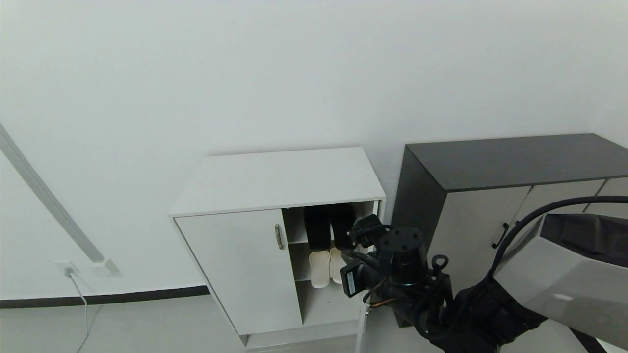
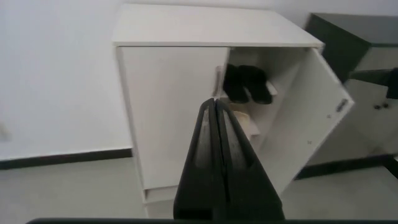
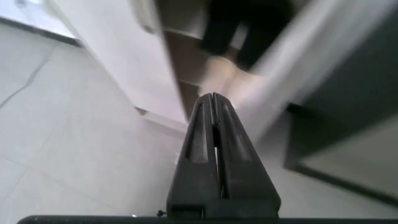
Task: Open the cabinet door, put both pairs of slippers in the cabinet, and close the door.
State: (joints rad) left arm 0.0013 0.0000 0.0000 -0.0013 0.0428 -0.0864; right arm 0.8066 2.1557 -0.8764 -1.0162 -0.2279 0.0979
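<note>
Left gripper [image 2: 214,104]: fingers [image 2: 204,138] pressed flat together, no gap, holding nothing, touching nothing; it hangs in front of the cabinet, apart from it.

Far left on the wall, a white wall socket [image 1: 65,267] with a grey cable [image 1: 84,304] hanging to the floor, its lower end cut off by the frame edge; a grey diagonal wall strip [image 1: 49,198] runs down to a second white box beside the socket.

White two-door wooden cabinet [image 1: 279,179] stands against the wall; left-hand white door [image 1: 240,269] with metal bar handle [image 1: 278,237] is shut; the right half is open.
Pair of black soft slippers [image 1: 328,228] is on the upper shelf, toes outward, side by side and touching; pair of cream flat slippers [image 1: 326,267] is on the shelf below, also side by side; the right cream slipper is partly hidden by the arm; the bottom compartment is only partly visible.
Right-hand white door [image 2: 317,121] is swung wide open; the head view shows it edge-on as a thin strip, lower end cut off.

Right arm [image 1: 402,264] is in front of the cabinet's open side, covering its right edge; cannot tell if it touches the door.
Right gripper [image 3: 213,98]: fingers [image 3: 200,140] closed tight on each other, gripping nothing; the view past them is blurred, with the cream slippers and black slippers only smears.

Dark grey cabinet with pale doors [image 1: 510,166] is just beside the white one, its right end cut off.
</note>
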